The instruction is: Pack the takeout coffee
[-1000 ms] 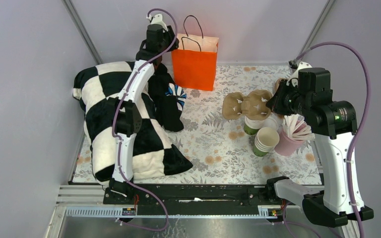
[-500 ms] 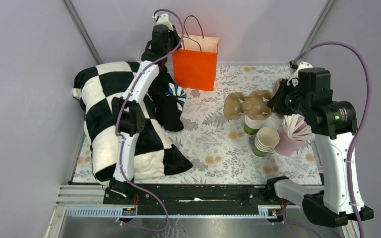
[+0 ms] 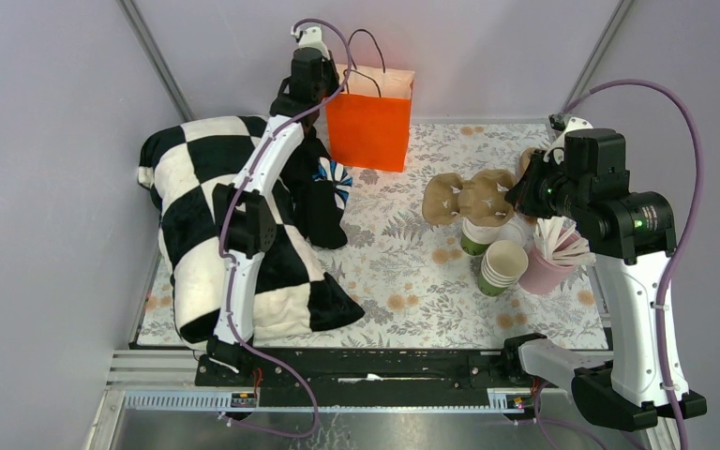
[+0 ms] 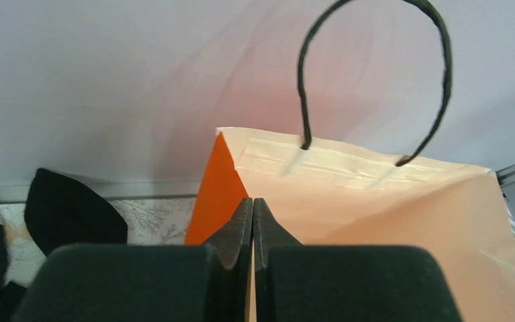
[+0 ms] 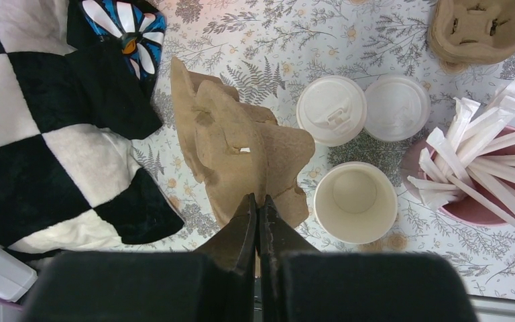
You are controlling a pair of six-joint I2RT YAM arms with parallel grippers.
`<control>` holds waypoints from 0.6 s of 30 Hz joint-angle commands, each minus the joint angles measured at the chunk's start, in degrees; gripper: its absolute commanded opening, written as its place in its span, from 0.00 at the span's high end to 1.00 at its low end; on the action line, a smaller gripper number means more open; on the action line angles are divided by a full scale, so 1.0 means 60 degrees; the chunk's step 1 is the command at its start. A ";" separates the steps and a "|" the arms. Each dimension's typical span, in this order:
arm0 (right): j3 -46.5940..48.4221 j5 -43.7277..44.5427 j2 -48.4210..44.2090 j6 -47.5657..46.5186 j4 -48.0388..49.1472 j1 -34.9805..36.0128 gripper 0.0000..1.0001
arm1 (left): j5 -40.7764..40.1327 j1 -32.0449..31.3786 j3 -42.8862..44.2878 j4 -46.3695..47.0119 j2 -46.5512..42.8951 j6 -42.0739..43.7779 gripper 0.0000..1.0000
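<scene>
The takeout coffee, a green cup with a white lid, stands on the floral mat; in the top view it is partly hidden under a brown cardboard cup carrier. My right gripper is shut on the carrier's edge and holds it above the mat, its jaws pinched on the cardboard. An orange paper bag stands upright at the back. My left gripper is shut on the bag's left rim, the bag wall between its fingertips.
A stack of lidless green cups and a pink cup of white sticks stand by the coffee. A second white lid lies beside it. More carriers sit behind. A black-and-white checkered cushion covers the left side.
My left gripper has moved a little right onto the bag's left rim. The right gripper and the carrier have barely shifted.
</scene>
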 commanded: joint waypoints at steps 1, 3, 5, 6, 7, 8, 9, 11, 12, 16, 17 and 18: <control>0.0194 0.0116 -0.0143 0.0167 0.0252 -0.0028 1.00 | -0.0060 -0.0267 0.0372 -0.0299 -0.0625 -0.0460 1.00; 0.0252 0.0107 -0.0157 0.0182 0.0274 -0.0017 1.00 | -0.0159 -0.0344 0.0322 -0.0511 -0.0801 -0.0760 1.00; 0.0328 0.0036 -0.0179 0.0193 0.0275 -0.0027 1.00 | -0.0218 -0.0418 0.0212 -0.0630 -0.1030 -0.0970 1.00; 0.0354 -0.0003 -0.0204 0.0203 0.0293 -0.0022 1.00 | -0.0377 -0.0474 0.0185 -0.0739 -0.1195 -0.1017 1.00; 0.0363 -0.0037 -0.0233 0.0212 0.0294 -0.0028 1.00 | -0.0552 -0.0519 0.0182 -0.0879 -0.1322 -0.1104 1.00; 0.0353 -0.0069 -0.0269 0.0226 0.0292 -0.0018 1.00 | -0.0667 -0.0542 0.0174 -0.1043 -0.1462 -0.1232 1.00; 0.0327 -0.0109 -0.0318 0.0267 0.0315 -0.0017 1.00 | -0.0761 -0.0548 0.0137 -0.1236 -0.1595 -0.1433 1.00; 0.0225 -0.0210 -0.0453 0.0324 0.0355 -0.0028 1.00 | -0.0795 -0.0549 -0.0125 -0.1522 -0.2003 -0.1825 1.00; 0.0168 -0.0275 -0.0515 0.0353 0.0369 -0.0027 1.00 | -0.0800 -0.0562 -0.0451 -0.1623 -0.2234 -0.2009 1.00; -0.0150 -0.0428 -0.0835 0.0451 0.0516 -0.0017 1.00 | -0.0438 -0.0666 -0.1916 -0.1799 -0.3339 -0.2659 1.00; -0.0216 -0.0464 -0.0909 0.0457 0.0580 -0.0017 1.00 | -0.0298 -0.0717 -0.2265 -0.1825 -0.3586 -0.2750 1.00; -0.0276 -0.0510 -0.0993 0.0447 0.0652 -0.0017 1.00 | -0.0193 -0.0779 -0.2558 -0.1905 -0.3818 -0.2896 1.00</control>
